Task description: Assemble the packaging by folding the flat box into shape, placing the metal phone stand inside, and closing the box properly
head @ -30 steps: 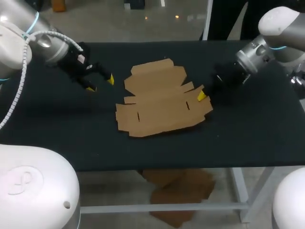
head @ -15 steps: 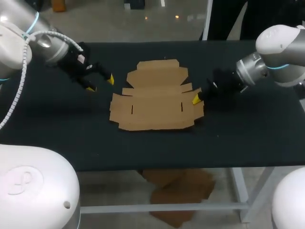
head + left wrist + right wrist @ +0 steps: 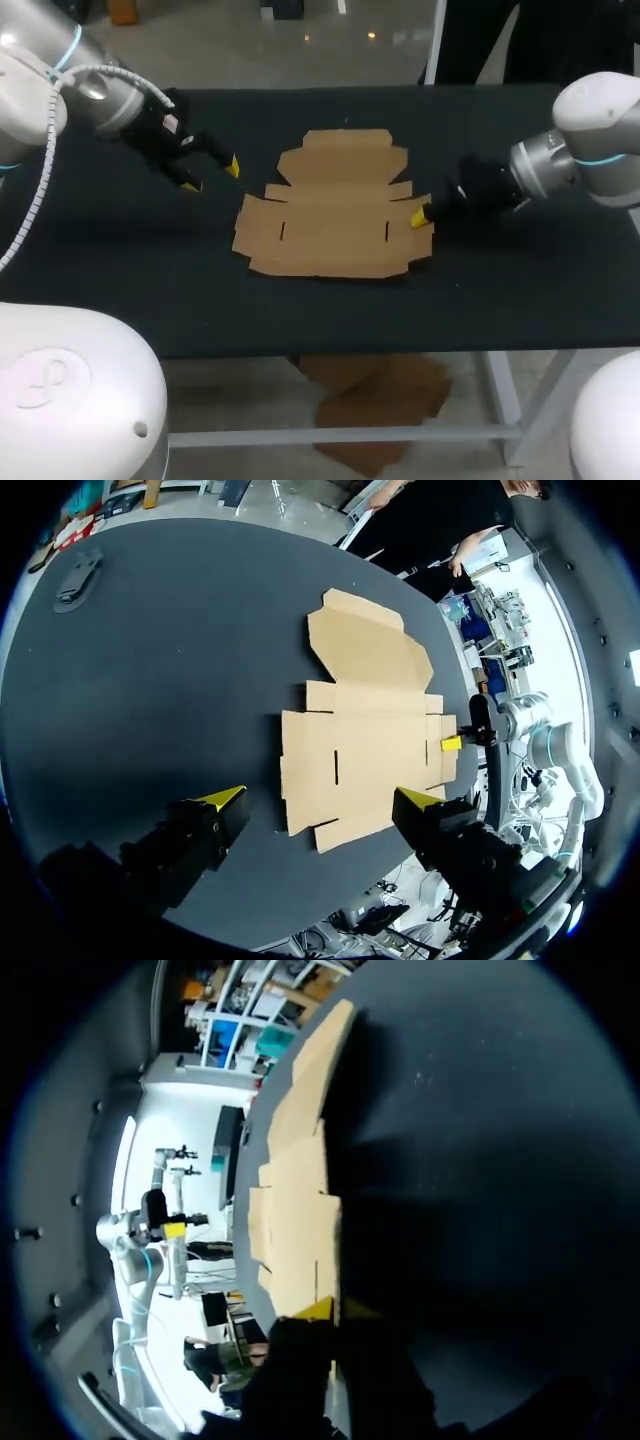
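1. Head view: the flat box (image 3: 330, 212) lay unfolded at the middle of the black table (image 3: 130, 270), its large lid flap pointing to 12 o'clock, away from the robot. The left gripper (image 3: 211, 175) hung over bare table at about 10 o'clock from the box, clear of it, with its two yellow tips spread apart and nothing between them. The right gripper (image 3: 420, 217) came in from 3 o'clock and met the box at its right-hand edge flap, where one yellow tip showed on top of the cardboard.

2. Left wrist view: the left gripper (image 3: 320, 800) stood wide open above the table, with the flat box (image 3: 365, 735) ahead of it at 12 o'clock and not touched by either finger. The right gripper (image 3: 451, 744) sat on the box's right-hand edge. A small dark object (image 3: 80, 575) lay on the table well apart from the box, too small to identify.

3. Right wrist view: the right gripper (image 3: 335, 1310) was pinched onto the near edge of the flat box (image 3: 295, 1190), and the cardboard stretched away from its fingers toward 12 o'clock.
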